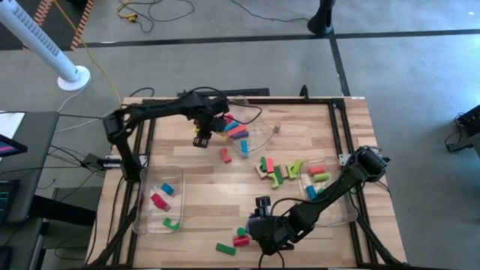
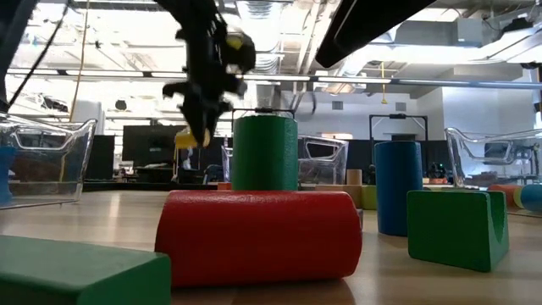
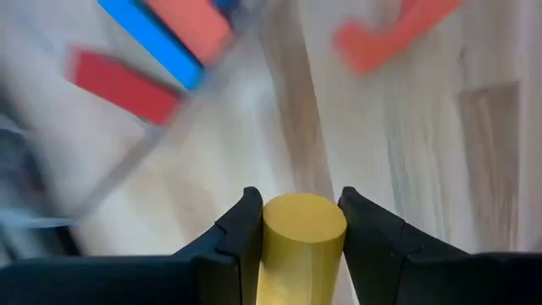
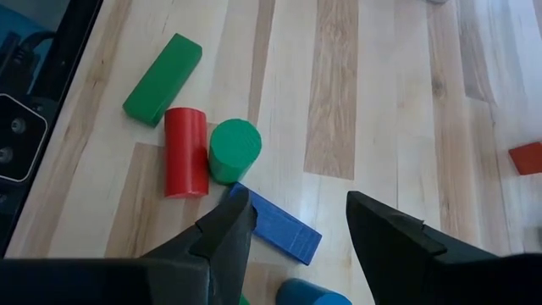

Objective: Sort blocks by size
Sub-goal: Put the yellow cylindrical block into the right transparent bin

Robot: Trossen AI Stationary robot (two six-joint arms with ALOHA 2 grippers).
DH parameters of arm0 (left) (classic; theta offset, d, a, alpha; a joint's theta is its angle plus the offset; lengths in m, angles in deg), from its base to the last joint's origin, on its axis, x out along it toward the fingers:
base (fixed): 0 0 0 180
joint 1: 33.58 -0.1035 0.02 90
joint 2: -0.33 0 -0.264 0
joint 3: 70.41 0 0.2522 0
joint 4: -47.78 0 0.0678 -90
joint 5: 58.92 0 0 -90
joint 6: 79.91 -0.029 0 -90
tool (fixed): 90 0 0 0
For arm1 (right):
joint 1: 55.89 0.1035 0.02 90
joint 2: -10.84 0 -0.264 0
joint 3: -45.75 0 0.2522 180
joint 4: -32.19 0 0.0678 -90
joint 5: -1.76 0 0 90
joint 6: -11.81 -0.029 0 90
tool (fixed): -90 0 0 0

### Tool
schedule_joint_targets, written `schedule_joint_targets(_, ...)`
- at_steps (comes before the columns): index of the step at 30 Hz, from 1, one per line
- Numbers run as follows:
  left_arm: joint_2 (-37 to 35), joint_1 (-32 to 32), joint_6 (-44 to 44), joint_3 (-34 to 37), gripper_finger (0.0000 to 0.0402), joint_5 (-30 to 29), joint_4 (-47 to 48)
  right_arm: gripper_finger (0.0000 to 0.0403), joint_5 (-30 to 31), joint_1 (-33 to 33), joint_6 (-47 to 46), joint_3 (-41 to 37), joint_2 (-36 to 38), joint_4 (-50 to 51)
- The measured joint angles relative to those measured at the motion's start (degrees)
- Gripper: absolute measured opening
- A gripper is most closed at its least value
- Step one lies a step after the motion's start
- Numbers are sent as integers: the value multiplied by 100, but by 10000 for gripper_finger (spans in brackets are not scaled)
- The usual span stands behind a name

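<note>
Smooth yellow cylinder [image 3: 303, 246] clamped between the left gripper's [image 1: 201, 140] fingers, raised above bare wooden table [image 1: 202, 187] beside a clear bin [image 1: 251, 135] holding blue, pink and red bars. Right gripper [image 4: 292, 222], jaws apart, hovers over a blue bar [image 4: 278, 224], near a red cylinder [image 4: 185, 151] and green cylinder [image 4: 234, 150].
</note>
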Motion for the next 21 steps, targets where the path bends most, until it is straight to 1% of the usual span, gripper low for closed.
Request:
schedule_joint_targets(3, -527, 172, 118, -40, 122, 64, -53, 221, 0, 0, 1, 0, 0, 27)
schedule_joint_targets(7, -1355, 426, 457, -40, 122, 427, -299, 221, 27, -29, 49, 0, 0, 46)
schedule_joint_targets(10, -1957, 743, 713, -40, 122, 740, -608, 221, 39, -55, 83, 0, 0, 41)
schedule_joint_targets(14, -2649, 1373, 1015, -12, 122, 1074, -1153, 221, 157, -117, 97, 0, 0, 38)
schedule_joint_targets(19, -3290, 2342, 1207, 402, 122, 1060, -1921, 221, 182, -197, 98, 0, 0, 5)
schedule_joint_targets(21, -3491, 2693, 1273, 670, 122, 946, -2246, 221, 289, -240, 103, 0, 0, -27)
